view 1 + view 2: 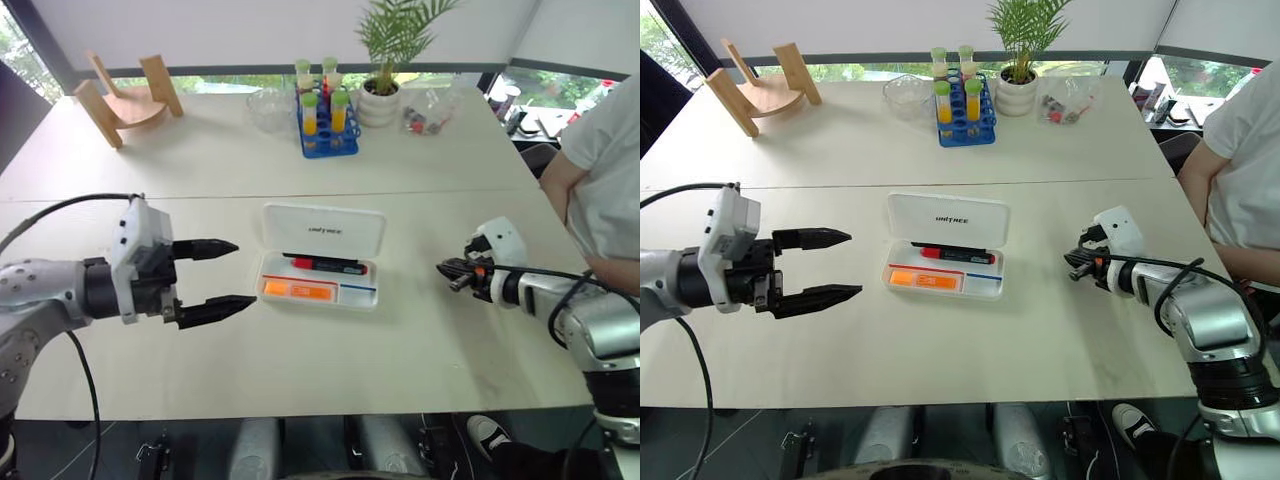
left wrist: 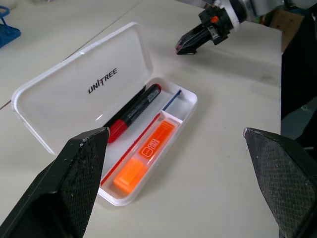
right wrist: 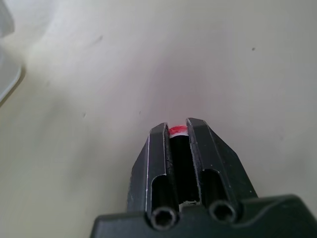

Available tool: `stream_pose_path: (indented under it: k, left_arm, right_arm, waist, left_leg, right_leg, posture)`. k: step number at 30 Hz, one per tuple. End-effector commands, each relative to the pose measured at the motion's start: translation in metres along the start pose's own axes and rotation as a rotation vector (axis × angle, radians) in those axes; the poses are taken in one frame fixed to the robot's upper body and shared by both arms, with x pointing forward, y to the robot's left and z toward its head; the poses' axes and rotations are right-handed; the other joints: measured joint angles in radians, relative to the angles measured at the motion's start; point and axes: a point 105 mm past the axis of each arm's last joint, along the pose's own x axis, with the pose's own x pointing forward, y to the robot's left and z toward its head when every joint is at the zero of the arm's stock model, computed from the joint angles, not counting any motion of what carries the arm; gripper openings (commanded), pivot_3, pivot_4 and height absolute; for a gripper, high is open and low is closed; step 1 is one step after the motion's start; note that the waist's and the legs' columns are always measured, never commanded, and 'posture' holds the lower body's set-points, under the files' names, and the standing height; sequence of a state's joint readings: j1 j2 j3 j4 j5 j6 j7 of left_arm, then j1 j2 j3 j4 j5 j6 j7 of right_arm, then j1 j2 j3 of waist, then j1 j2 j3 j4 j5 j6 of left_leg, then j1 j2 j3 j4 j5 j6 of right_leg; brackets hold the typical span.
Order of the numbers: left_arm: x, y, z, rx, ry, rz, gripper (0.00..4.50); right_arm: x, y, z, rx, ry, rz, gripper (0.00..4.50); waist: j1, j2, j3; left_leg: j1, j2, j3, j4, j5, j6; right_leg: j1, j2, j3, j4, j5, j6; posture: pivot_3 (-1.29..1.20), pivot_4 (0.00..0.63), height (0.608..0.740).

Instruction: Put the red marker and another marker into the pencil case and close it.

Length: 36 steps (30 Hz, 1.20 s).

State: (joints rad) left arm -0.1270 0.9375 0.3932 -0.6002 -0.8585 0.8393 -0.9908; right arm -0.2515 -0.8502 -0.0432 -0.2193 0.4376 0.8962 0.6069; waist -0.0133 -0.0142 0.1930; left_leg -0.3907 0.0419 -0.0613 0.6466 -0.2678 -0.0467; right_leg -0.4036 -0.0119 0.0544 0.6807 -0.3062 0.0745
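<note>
Head view: the white translucent plastic pencil case [image 1: 320, 256] lies open mid-table; the red marker with a black body [image 1: 328, 265] and the flat orange highlighter [image 1: 297, 291] lie inside.
Left wrist view: left gripper [image 2: 181, 178] spread wide, short of the case.
Right wrist view: right gripper [image 3: 179, 130] pinched together above bare tabletop.

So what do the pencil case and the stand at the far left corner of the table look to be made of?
The pencil case looks like white, slightly see-through plastic with a smooth satin finish: its open lid has moulded rounded corners, a printed dark logo and soft glare. The stand looks like pale unpainted wood, matte, judging by its tan colour and flat sawn slats, though grain is too small to confirm.
</note>
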Motion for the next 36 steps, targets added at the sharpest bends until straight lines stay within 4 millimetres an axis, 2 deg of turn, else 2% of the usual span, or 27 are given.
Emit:
stream_pose_path:
  k: [1,5,9,14,17,24,25,26,28,31,33,36]
  left_arm:
    - [0.000,0.002,0.007,0.040,-0.010,0.001,4.50]
    - [0.001,0.003,0.007,0.035,-0.010,-0.014,4.50]
    - [0.001,0.001,0.005,0.029,0.006,-0.025,4.50]
    - [-0.001,-0.002,0.003,0.026,0.015,-0.016,4.50]
    - [-0.003,-0.006,0.001,0.020,0.023,-0.008,4.50]
    - [-0.004,-0.009,-0.004,0.012,0.031,0.013,4.50]
    - [-0.004,-0.009,-0.004,0.011,0.032,0.015,4.50]
    - [-0.005,-0.009,-0.005,0.010,0.034,0.017,4.50]
    - [-0.005,-0.008,-0.006,0.007,0.038,0.023,4.50]
    - [-0.006,-0.005,-0.007,0.002,0.044,0.034,4.50]
    - [-0.007,0.000,-0.008,-0.006,0.047,0.052,4.50]
    - [-0.010,0.012,-0.010,-0.019,0.055,0.094,4.50]
  right_arm:
    - [-0.019,0.028,0.041,-0.131,-0.142,0.176,0.03]
    - [-0.020,0.087,0.067,-0.305,-0.224,0.475,0.03]
    - [-0.004,0.112,0.072,-0.394,-0.234,0.589,0.03]
    - [0.026,0.126,0.071,-0.462,-0.222,0.648,0.03]
    - [0.037,0.129,0.067,-0.502,-0.210,0.670,0.03]
    - [0.044,0.130,0.061,-0.529,-0.187,0.706,0.03]
    - [0.043,0.131,0.060,-0.531,-0.184,0.715,0.76]
    - [0.043,0.131,0.060,-0.532,-0.184,0.719,0.99]
    - [0.041,0.132,0.061,-0.531,-0.186,0.726,1.82]
    - [0.038,0.132,0.067,-0.531,-0.203,0.726,3.50]
    - [0.036,0.130,0.074,-0.538,-0.223,0.709,4.44]
    - [0.026,0.124,0.091,-0.517,-0.270,0.686,4.44]
  waist:
    - [-0.005,0.001,0.000]
    - [-0.022,0.001,0.001]
    - [-0.028,0.001,0.001]
    - [-0.029,0.001,0.001]
    - [-0.028,0.001,0.001]
    - [-0.028,0.001,0.001]
    - [-0.028,0.001,0.001]
    - [-0.028,0.001,0.001]
    - [-0.028,0.001,0.001]
    - [-0.028,0.001,0.001]
    - [-0.028,0.001,0.001]
    - [-0.028,0.001,0.001]
  left_leg:
    - [0.000,0.000,0.000,0.000,0.000,0.000]
    - [0.001,0.002,0.000,-0.001,0.000,0.000]
    - [0.000,0.002,0.000,-0.001,0.000,0.000]
    - [0.000,0.001,0.000,-0.001,0.000,0.000]
    - [0.000,0.001,0.000,-0.001,0.000,0.000]
    - [0.000,0.001,0.000,-0.001,0.000,0.000]
    - [0.000,0.001,0.000,-0.001,0.000,0.000]
    - [0.000,0.001,0.000,-0.001,0.000,0.000]
    - [0.000,0.001,0.000,-0.001,0.000,0.000]
    - [0.000,0.001,0.000,-0.001,0.000,0.000]
    - [0.000,0.001,0.000,-0.001,0.000,0.000]
    - [0.000,0.001,0.000,-0.001,0.000,0.000]
  right_leg:
    - [0.000,0.000,0.000,0.000,0.000,0.000]
    - [-0.001,0.002,0.000,0.000,0.000,0.000]
    - [-0.001,0.001,0.000,0.000,0.000,0.000]
    - [-0.001,0.001,0.000,0.000,0.000,0.000]
    - [-0.002,0.001,-0.001,0.000,0.000,0.000]
    - [-0.002,0.001,-0.001,0.000,0.000,-0.001]
    - [-0.002,0.001,-0.001,0.000,0.000,-0.001]
    - [-0.002,0.001,-0.001,0.000,0.000,-0.001]
    - [-0.002,0.001,-0.001,0.000,0.000,-0.001]
    - [-0.002,0.001,-0.001,0.000,0.000,-0.001]
    - [-0.002,0.001,-0.001,0.000,0.000,-0.001]
    - [-0.002,0.001,-0.001,0.000,0.000,-0.001]
  posture:
    - [0.00,0.150,0.740]
    - [0.00,0.150,0.740]
    - [0.00,0.150,0.740]
    - [0.00,0.150,0.740]
    - [0.00,0.150,0.740]
    - [0.00,0.150,0.740]
    - [0.00,0.150,0.740]
    - [0.00,0.150,0.740]
    - [0.00,0.150,0.740]
    - [0.00,0.150,0.740]
    - [0.00,0.150,0.740]
    - [0.00,0.150,0.740]
